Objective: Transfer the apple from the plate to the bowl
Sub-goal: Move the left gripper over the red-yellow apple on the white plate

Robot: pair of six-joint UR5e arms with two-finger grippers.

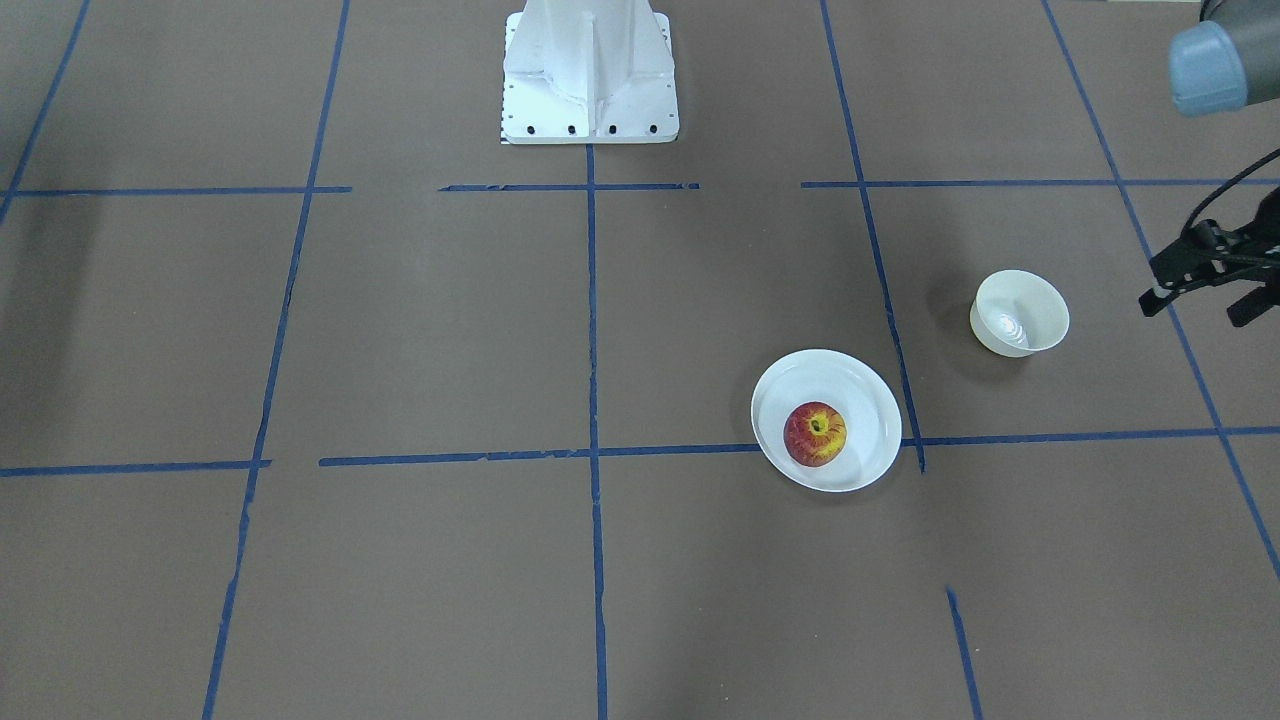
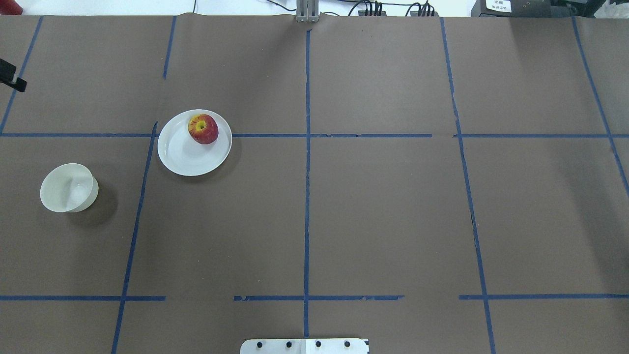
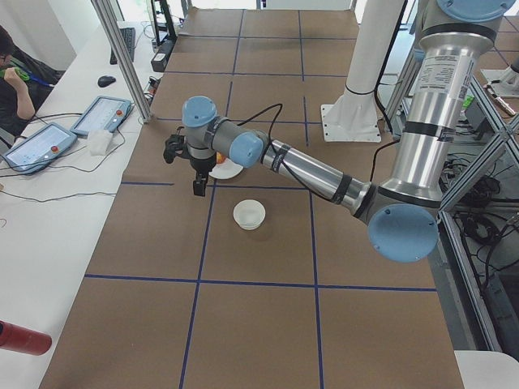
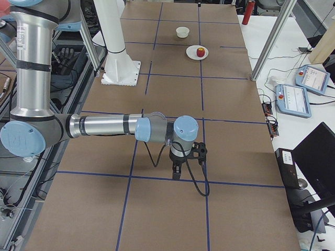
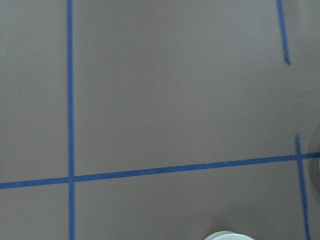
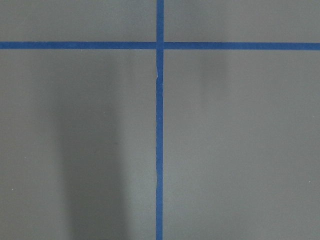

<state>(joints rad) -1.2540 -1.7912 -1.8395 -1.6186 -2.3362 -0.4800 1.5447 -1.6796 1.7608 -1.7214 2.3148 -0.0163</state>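
The red and yellow apple (image 1: pixel 815 433) lies on the white plate (image 1: pixel 872 395), stem dimple up; it also shows in the overhead view (image 2: pixel 203 129) on the plate's (image 2: pixel 184 160) far side. The cream bowl (image 1: pixel 1020 312) stands empty beside the plate, toward the table's left end (image 2: pixel 69 188). My left gripper (image 1: pixel 1197 308) hovers open and empty above the table, beyond the bowl near the table's left end. Only its edge shows overhead. My right gripper (image 4: pixel 186 161) shows only in the exterior right view, far from the dishes; it is open.
The white robot pedestal (image 1: pixel 590 70) stands at the table's robot side. A red can (image 3: pixel 24 339) lies at the left end corner. A metal post (image 3: pixel 122 57) and tablets (image 3: pixel 101 115) are on the operators' side. Blue tape lines grid the brown table.
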